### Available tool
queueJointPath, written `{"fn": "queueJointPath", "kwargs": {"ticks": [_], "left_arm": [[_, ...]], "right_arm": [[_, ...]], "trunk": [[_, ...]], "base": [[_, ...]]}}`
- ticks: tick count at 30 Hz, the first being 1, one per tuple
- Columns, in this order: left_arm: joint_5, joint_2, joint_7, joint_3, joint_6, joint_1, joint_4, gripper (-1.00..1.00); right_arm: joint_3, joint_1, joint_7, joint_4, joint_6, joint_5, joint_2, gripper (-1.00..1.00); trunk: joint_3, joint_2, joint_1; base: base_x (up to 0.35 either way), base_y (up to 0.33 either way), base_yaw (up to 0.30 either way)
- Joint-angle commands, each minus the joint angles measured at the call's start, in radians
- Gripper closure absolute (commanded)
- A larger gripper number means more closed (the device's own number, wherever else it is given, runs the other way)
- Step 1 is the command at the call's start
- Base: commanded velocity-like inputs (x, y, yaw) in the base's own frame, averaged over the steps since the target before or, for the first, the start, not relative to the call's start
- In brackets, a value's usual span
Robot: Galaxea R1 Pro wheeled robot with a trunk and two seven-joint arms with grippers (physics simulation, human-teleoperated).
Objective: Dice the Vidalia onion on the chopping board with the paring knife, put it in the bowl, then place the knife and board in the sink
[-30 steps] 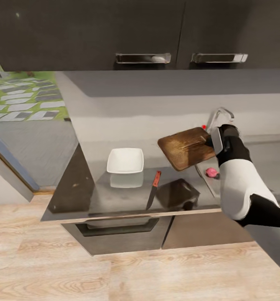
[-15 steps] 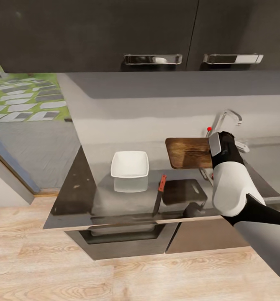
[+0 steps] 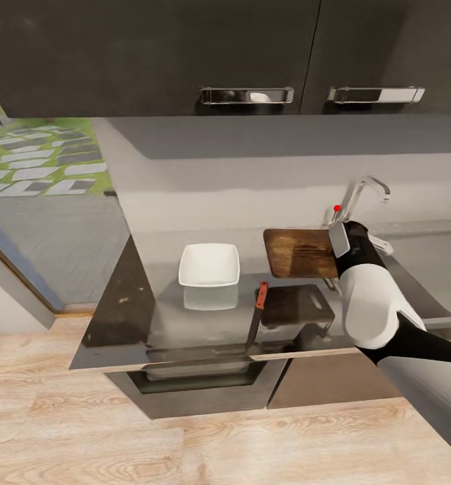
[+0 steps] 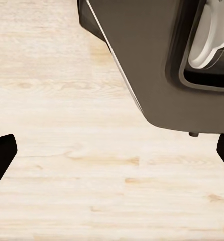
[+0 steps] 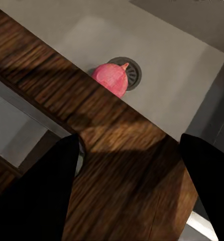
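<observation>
Board (image 3: 299,252) held clamped in the right gripper (image 3: 338,241) above the countertop's (image 3: 185,316) sink-side end, onion (image 5: 111,79) lying beside the sink (image 5: 172,85) drain, knife (image 3: 257,314) left near the front edge, left gripper (image 4: 112,155) spread open over floor.

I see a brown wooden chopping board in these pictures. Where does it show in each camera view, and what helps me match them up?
Head view: the chopping board is held off the countertop by the right gripper, just left of the faucet.
Left wrist view: wooden floor and a dark corner of the robot's base.
Right wrist view: the board crosses the picture between the fingers, above the sink and the Vidalia onion.
Shared landmark: the right gripper gripping the board.
</observation>
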Motion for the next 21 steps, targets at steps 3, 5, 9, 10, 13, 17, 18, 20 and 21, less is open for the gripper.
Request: {"fn": "queueJointPath", "kwargs": {"ticks": [3, 5, 9, 10, 13, 17, 18, 20, 21], "left_arm": [[0.007, 0.000, 0.000, 0.001, -0.001, 0.001, 0.001, -1.00], [0.007, 0.000, 0.000, 0.001, -0.001, 0.001, 0.001, -1.00], [0.007, 0.000, 0.000, 0.001, -0.001, 0.001, 0.001, -1.00], [0.007, 0.000, 0.000, 0.001, -0.001, 0.001, 0.001, -1.00], [0.007, 0.000, 0.000, 0.001, -0.001, 0.001, 0.001, -1.00], [0.007, 0.000, 0.000, 0.001, -0.001, 0.001, 0.001, -1.00], [0.007, 0.000, 0.000, 0.001, -0.001, 0.001, 0.001, -1.00], [0.007, 0.000, 0.000, 0.001, -0.001, 0.001, 0.001, -1.00], [0.007, 0.000, 0.000, 0.001, -0.001, 0.001, 0.001, -1.00]], "right_arm": [[-0.005, -0.001, 0.001, 0.002, 0.001, 0.008, 0.002, 1.00], [-0.005, -0.001, 0.000, 0.008, -0.001, 0.008, 0.002, 1.00], [-0.005, -0.001, -0.002, 0.013, -0.001, 0.008, 0.002, 1.00], [-0.005, 0.000, -0.002, 0.014, -0.001, 0.008, 0.002, 1.00], [-0.004, 0.000, -0.002, 0.015, -0.002, 0.008, 0.005, 1.00], [-0.004, 0.002, -0.002, 0.016, -0.003, 0.008, 0.007, 1.00], [-0.004, 0.003, -0.001, 0.016, -0.004, 0.008, 0.007, 1.00], [-0.004, 0.004, 0.001, 0.016, -0.015, 0.009, 0.007, 1.00], [-0.004, 0.005, 0.001, 0.017, -0.022, 0.009, 0.006, 1.00]], "trunk": [[-0.002, -0.002, 0.001], [-0.002, -0.002, 0.001], [-0.002, -0.002, 0.001], [-0.002, -0.002, 0.001], [-0.002, -0.002, 0.001], [-0.001, -0.002, 0.001], [-0.001, -0.002, 0.001], [0.000, -0.002, 0.001], [0.000, -0.002, 0.001]], "base": [[0.009, 0.002, 0.000], [0.145, 0.051, 0.000], [0.273, 0.096, 0.000], [0.306, 0.107, 0.000], [0.315, 0.110, 0.000], [0.315, 0.095, 0.000], [0.238, 0.028, 0.000], [0.179, 0.012, 0.000], [0.142, 0.006, 0.000]]}}
